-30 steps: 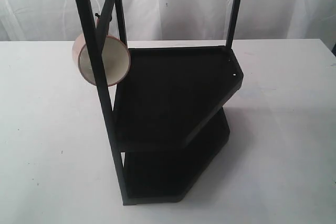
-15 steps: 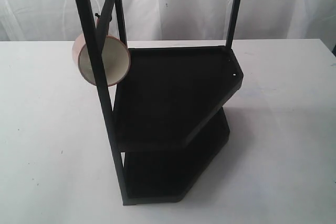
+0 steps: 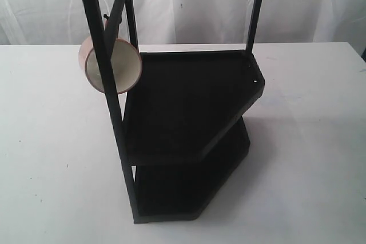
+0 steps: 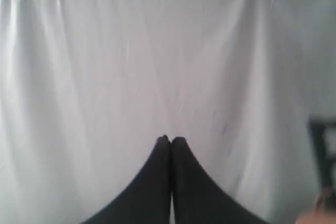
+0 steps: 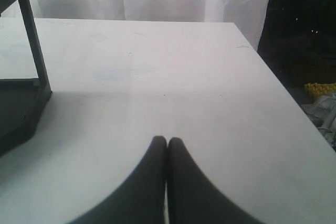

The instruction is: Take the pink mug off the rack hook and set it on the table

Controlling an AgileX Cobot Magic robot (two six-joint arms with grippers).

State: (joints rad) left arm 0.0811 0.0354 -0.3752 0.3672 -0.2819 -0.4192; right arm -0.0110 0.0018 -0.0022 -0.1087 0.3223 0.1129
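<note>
The pink mug (image 3: 108, 66) hangs on the left side of the tall black rack (image 3: 189, 107), its cream inside facing the exterior camera, partly crossed by the rack's front upright. The rack hook (image 3: 106, 18) shows as a small black curve just above the mug. The white table (image 3: 46, 141) spreads around the rack. Neither arm appears in the exterior view. My left gripper (image 4: 170, 139) is shut with nothing in it, facing a white curtain; a sliver of pink (image 4: 319, 209) shows at that view's edge. My right gripper (image 5: 167, 140) is shut and empty above the table (image 5: 157, 77).
A white curtain (image 3: 189, 15) hangs behind the table. The rack's base corner (image 5: 21, 114) shows in the right wrist view. The table's edge (image 5: 283, 82) drops off to a dark floor with yellow clutter (image 5: 320, 87).
</note>
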